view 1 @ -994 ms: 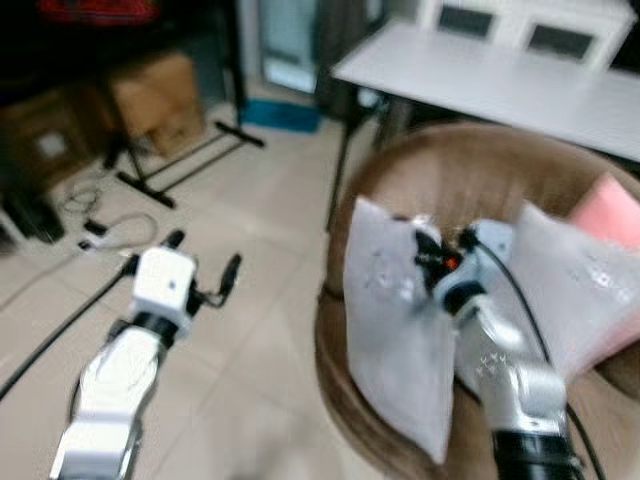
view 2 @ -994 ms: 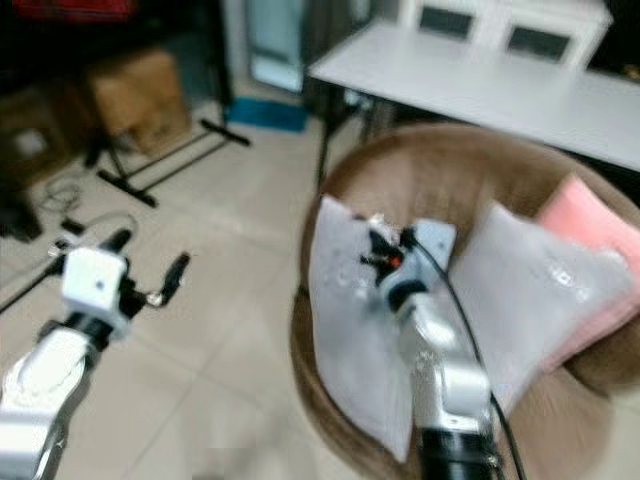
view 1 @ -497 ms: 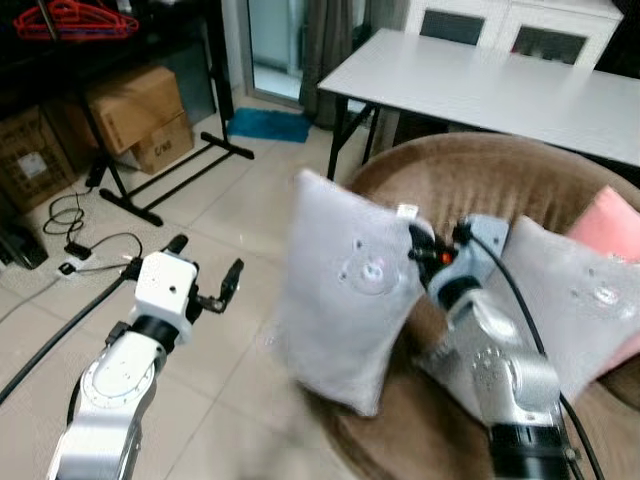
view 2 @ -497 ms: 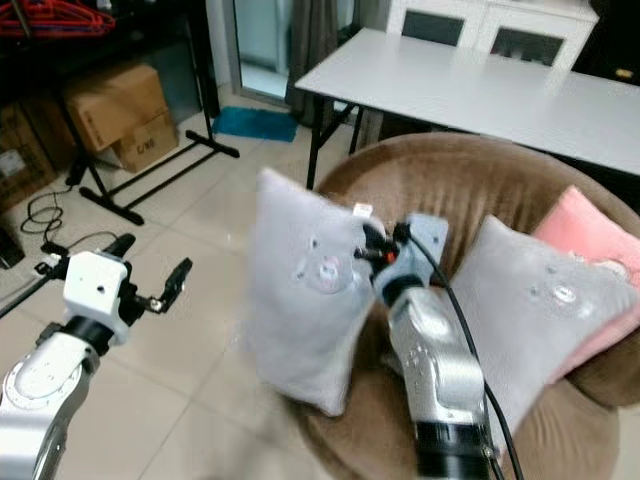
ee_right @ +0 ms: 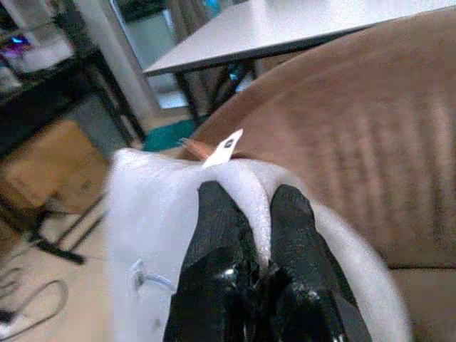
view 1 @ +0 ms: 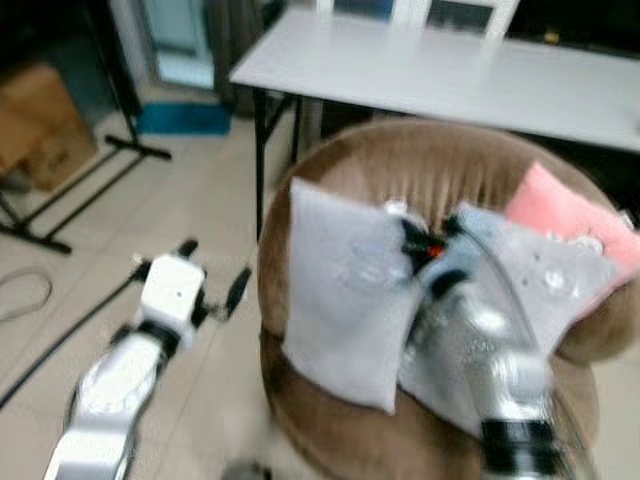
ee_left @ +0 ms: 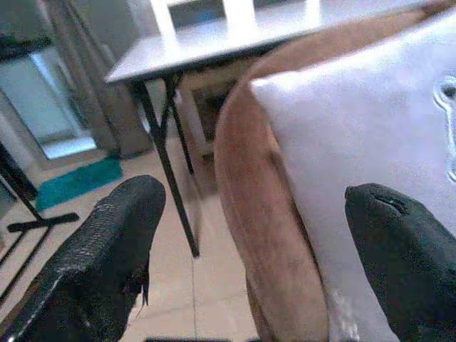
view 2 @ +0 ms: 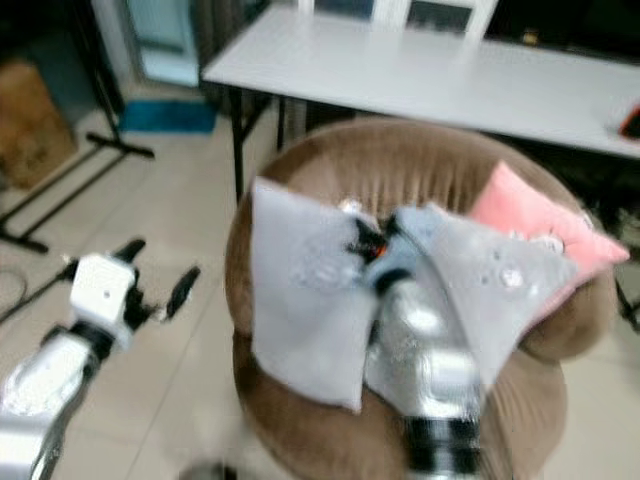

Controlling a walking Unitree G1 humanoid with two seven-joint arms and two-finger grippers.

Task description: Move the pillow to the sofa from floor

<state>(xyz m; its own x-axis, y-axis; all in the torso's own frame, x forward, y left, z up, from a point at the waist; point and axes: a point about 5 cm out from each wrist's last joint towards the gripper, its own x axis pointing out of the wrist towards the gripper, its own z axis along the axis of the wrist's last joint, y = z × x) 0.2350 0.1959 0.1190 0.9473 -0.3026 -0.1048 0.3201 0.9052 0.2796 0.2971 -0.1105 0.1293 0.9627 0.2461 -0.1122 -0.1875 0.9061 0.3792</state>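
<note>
Hanging upright over the sofa [view 1: 330,170] seat: the grey pillow [view 1: 345,290], pinched at its top edge near the white tag [ee_right: 226,144], lower corner reaching toward the seat's front rim at about 6 o'clock. Gripping it from 3 o'clock: the right gripper [ee_right: 251,214], both black fingers [ee_right: 214,235] pressed together with a fold of fabric bunching between them. Leaning against the backrest at 3 o'clock of the pillow: a second grey cushion [view 1: 540,275], and past that, at 2 o'clock, a pink cushion [view 1: 565,215]. Hovering off the sofa's outer side at 9 o'clock, over the tiled floor [view 1: 190,200]: the left gripper [view 1: 212,280], fingers spread wide and holding nothing. Standing behind the sofa at 12 o'clock: a white table [view 1: 450,75]. Judging progress: lifting off the floor and carrying across apparently done, pillow already above the seat; remaining, lowering it to rest against the backrest or seat, letting go, and drawing the arm clear.
</note>
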